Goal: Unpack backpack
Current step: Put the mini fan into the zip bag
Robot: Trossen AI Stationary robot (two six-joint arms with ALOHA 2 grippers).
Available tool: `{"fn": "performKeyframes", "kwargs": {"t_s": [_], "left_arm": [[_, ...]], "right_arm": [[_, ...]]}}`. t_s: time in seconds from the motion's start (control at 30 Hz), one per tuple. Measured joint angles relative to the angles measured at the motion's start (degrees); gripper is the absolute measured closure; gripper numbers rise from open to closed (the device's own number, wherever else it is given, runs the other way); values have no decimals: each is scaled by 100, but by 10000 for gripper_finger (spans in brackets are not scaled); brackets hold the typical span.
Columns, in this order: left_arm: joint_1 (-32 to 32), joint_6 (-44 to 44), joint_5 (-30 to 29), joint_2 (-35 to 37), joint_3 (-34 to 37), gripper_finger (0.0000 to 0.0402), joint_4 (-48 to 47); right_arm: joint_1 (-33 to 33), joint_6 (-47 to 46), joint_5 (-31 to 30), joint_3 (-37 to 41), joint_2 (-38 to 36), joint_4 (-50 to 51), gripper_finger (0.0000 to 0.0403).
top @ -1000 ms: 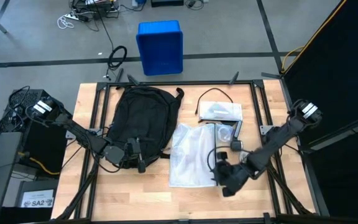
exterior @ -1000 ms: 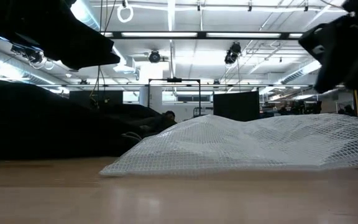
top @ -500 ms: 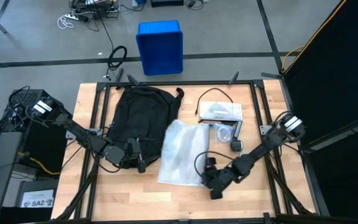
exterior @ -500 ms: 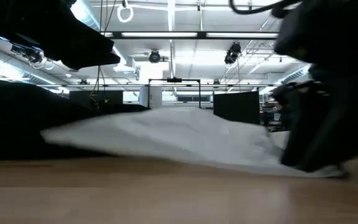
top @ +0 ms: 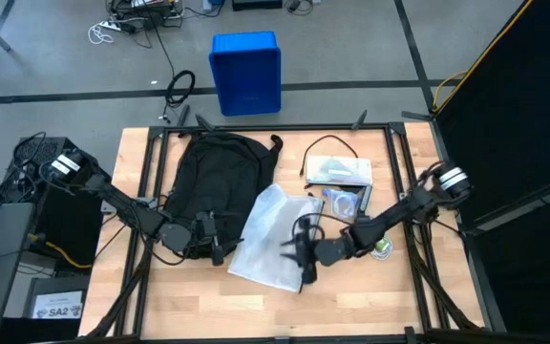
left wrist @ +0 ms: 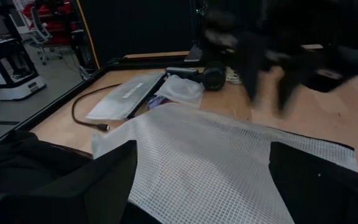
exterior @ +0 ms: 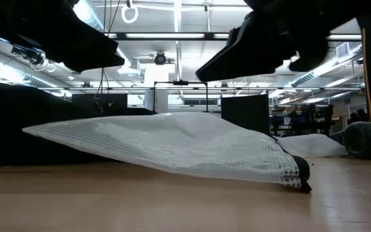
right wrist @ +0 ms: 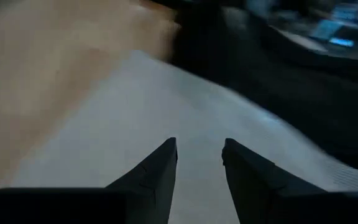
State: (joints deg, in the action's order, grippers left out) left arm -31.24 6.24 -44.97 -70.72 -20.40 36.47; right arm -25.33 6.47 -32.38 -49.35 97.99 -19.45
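Black first: see the large black fabric backpack (top: pixel 220 177) lying flat on the wooden counter (top: pixel 370 301), left of centre in the high view. Beware of snagging the white mesh bag (top: pixel 265 239) on the right gripper (top: pixel 304 258), its fingers (right wrist: pixel 157 177) narrowly parted, holding nothing, just above it; could drag mesh across the backpack. Find the left gripper (top: pixel 208 239), fingers spread wide and empty, at the backpack's lower edge; right gripper apart, lower centre.
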Motion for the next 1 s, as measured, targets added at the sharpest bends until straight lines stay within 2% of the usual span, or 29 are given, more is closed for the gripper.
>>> {"fn": "performKeyframes", "kwargs": {"t_s": [0.07, 0.13, 0.23, 0.4, 0.47, 0.57, 0.7, 0.87, 1.0], "left_arm": [[1, 0, 1, 0, 0, 74, -2], [2, 0, 1, 0, 0, 74, 1], [0, 0, 2, 0, 0, 74, -2], [0, 0, 2, 0, 0, 74, -7], [0, 0, 0, 0, 0, 74, -9], [0, 0, 2, 0, 0, 74, -3], [0, 0, 2, 0, 0, 74, -10], [0, 0, 2, 0, 0, 74, -13], [2, 0, 1, 0, 0, 74, -5]], "right_arm": [[187, -189, -303, 1, -335, 263, 294], [542, -502, -72, -9, -662, 565, 295], [1349, -899, 959, -7, -951, 1112, 297], [2982, -1361, 3388, -6, -943, 1154, 291], [3462, -1328, 3795, -6, -778, 1005, 281], [3879, -987, 4115, -4, -570, 803, 257], [3915, -475, 4530, -4, -269, 386, 218], [3697, -157, 4332, -193, 128, 121, 170], [3634, -139, 4221, -529, 585, 140, 148]]}}
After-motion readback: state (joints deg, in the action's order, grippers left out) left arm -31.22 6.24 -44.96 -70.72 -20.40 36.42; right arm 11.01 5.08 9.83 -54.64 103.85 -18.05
